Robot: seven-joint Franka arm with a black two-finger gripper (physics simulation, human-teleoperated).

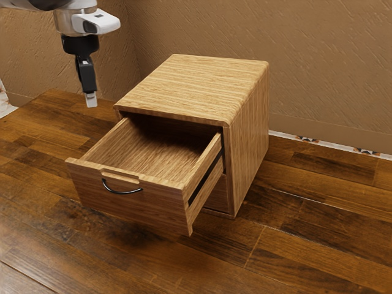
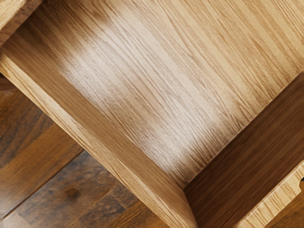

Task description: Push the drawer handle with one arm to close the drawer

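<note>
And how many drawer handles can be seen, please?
1: a curved black metal handle, on the front of the open brown wooden drawer. Another may be hidden behind it.

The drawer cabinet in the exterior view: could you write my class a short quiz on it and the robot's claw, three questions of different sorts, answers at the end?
1. True or false: the upper drawer juts out of the cabinet.
2. Multiple choice: what is the handle on the drawer's front like?
A. A round white knob
B. A curved black bar
C. A straight red strap
3. Fill the gap with "touching" or "apart": the claw and the handle are ____.

Key: 1. True; 2. B; 3. apart
</note>
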